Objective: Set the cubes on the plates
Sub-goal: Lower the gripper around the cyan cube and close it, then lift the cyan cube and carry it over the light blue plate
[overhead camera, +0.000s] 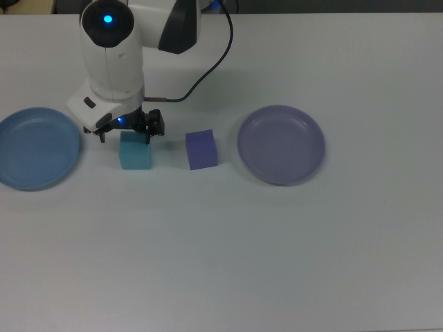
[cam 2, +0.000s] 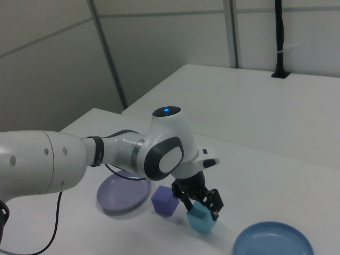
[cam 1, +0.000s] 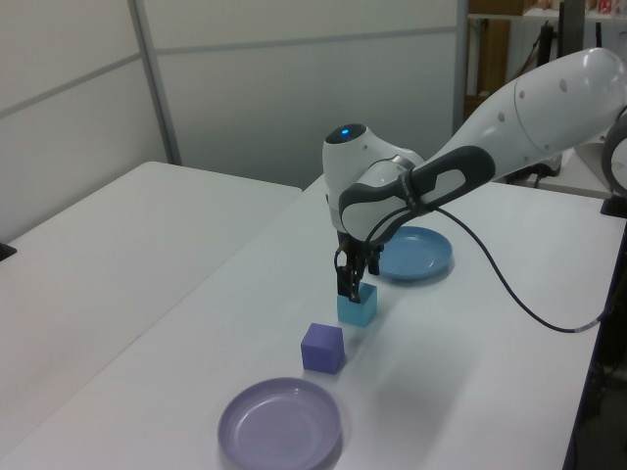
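The light cyan cube (overhead camera: 135, 155) (cam 1: 358, 309) (cam 2: 202, 222) rests on the white table between the two plates. My gripper (overhead camera: 129, 133) (cam 1: 350, 287) (cam 2: 201, 202) hangs just over it, open, with one finger on either side of the cube's top and a gap on both sides. To the top view's right of it lies the indigo cube (overhead camera: 201, 149) (cam 1: 322, 349) (cam 2: 164, 201), untouched. The sky blue plate (overhead camera: 34, 149) (cam 1: 413, 253) (cam 2: 273, 241) is at the top view's left edge. The lavender plate (overhead camera: 281, 144) (cam 1: 280, 423) (cam 2: 121, 194) is right of the indigo cube. Both plates hold nothing.
A black cable (overhead camera: 211, 66) runs from the arm over the table behind the cubes. The white arm (cam 1: 529, 108) reaches in from the left view's right. A second white table (cam 1: 108, 245) stands across a gap in the left view.
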Robot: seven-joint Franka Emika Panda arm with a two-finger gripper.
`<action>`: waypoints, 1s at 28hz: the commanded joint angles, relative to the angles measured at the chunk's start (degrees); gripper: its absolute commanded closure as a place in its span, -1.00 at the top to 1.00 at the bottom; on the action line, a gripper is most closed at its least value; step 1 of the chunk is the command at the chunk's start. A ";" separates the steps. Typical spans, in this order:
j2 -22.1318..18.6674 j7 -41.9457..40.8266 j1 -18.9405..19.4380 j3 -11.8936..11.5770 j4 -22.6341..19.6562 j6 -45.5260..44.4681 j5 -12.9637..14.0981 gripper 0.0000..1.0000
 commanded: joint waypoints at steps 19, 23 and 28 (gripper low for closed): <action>-0.69 -1.20 -0.78 -0.23 1.16 -0.71 2.04 -0.82; -3.59 -1.72 -4.12 -0.33 1.79 -1.33 3.88 -0.79; -3.25 -3.75 -10.53 -0.50 3.81 -2.65 5.21 -0.76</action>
